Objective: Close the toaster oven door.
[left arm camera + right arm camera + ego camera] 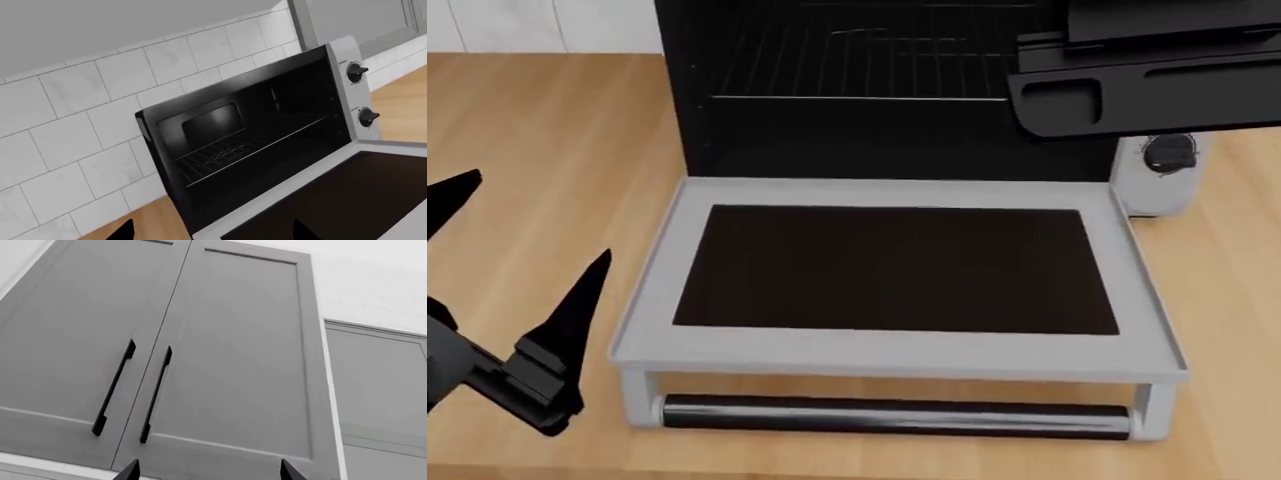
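The toaster oven door (pixel 894 270) lies fully dropped, flat over the wooden worktop (pixel 547 130), its glass pane up. It looks rigid, hinged and moderately heavy; the black bar handle (pixel 894 415) offers the surest purchase. The toaster oven (pixel 267 130) holds only a wire rack (pixel 233 150). The left claw (pixel 521 270) hangs spread, empty, beside the door; the right claw (pixel 207 471), prongs parted, faces grey cupboards (pixel 200 350).

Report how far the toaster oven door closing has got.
Nothing is done yet: the toaster oven door lies fully open and flat in front of the toaster oven. The left gripper, jaws open, hangs beside the door's left edge, touching nothing. The right gripper faces the wall cabinets. Lifting the door shut remains.
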